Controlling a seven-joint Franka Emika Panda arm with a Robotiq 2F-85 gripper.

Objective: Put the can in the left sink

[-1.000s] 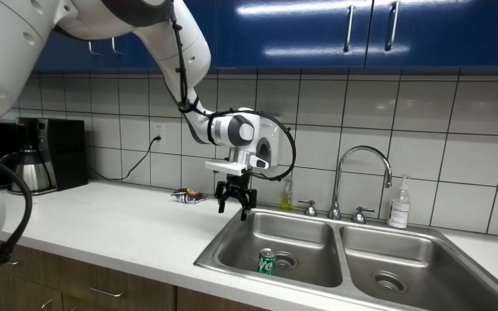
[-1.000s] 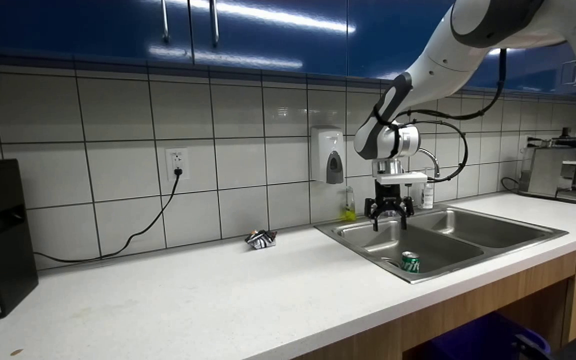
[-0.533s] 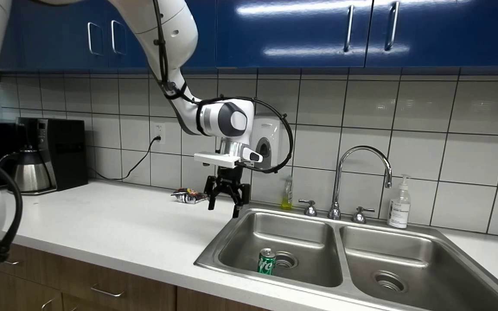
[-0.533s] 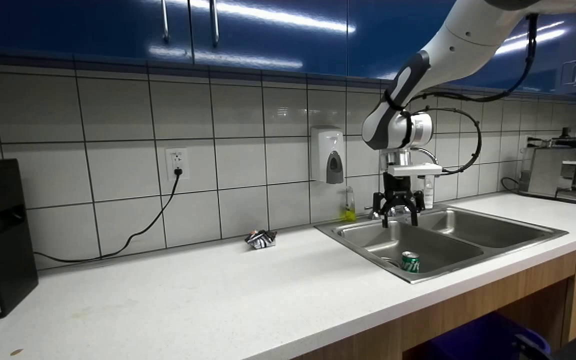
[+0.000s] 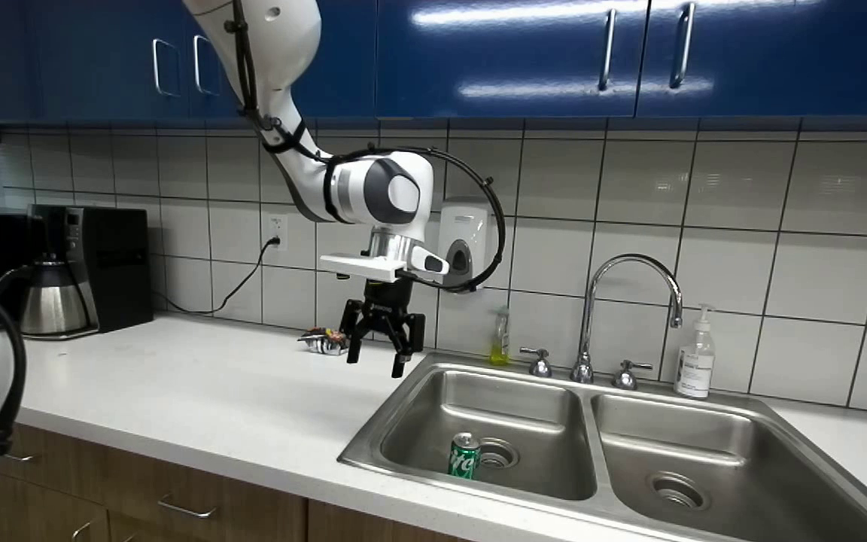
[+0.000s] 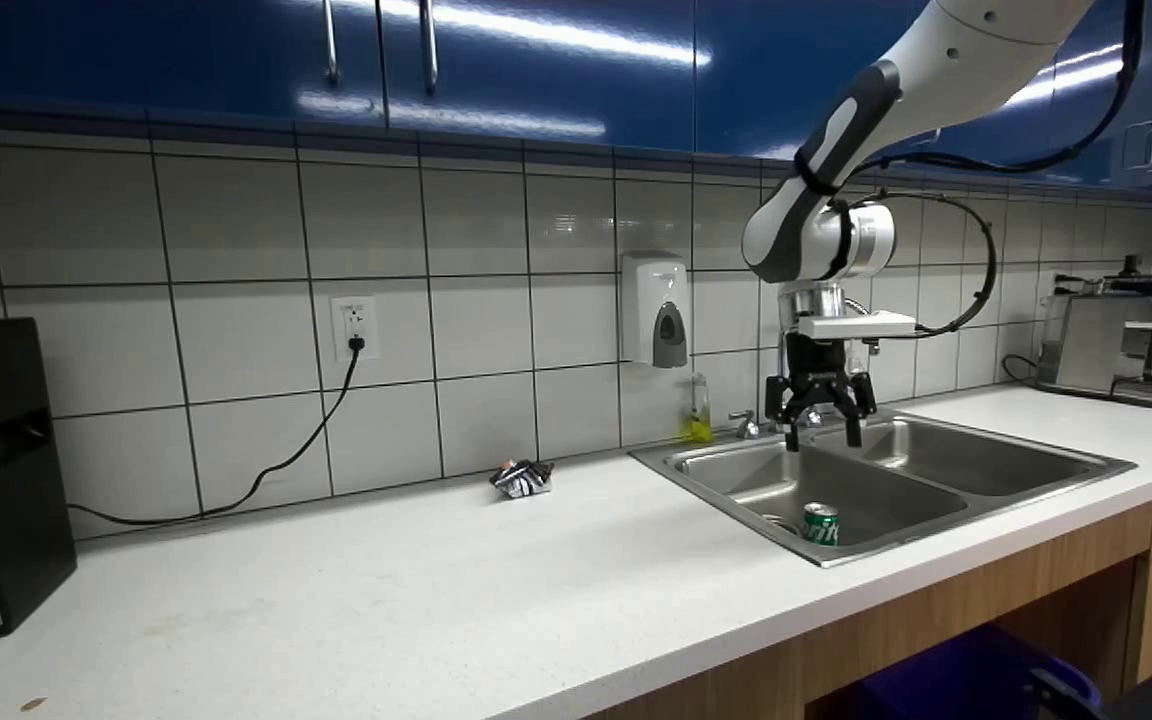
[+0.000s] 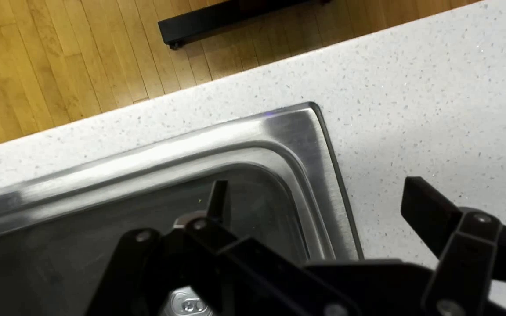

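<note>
White ctr [image 6: 436,600], prob. bin [image 6: 981,668] beneath, tiled wall [image 5: 734,275], can [image 5: 464,458] in L sink [image 5: 545,448].

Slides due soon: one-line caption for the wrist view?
Open jaws above the edge of the left sink, the can in it mostly hidden, speckled countertop alongside, wooden floor beyond.
</note>
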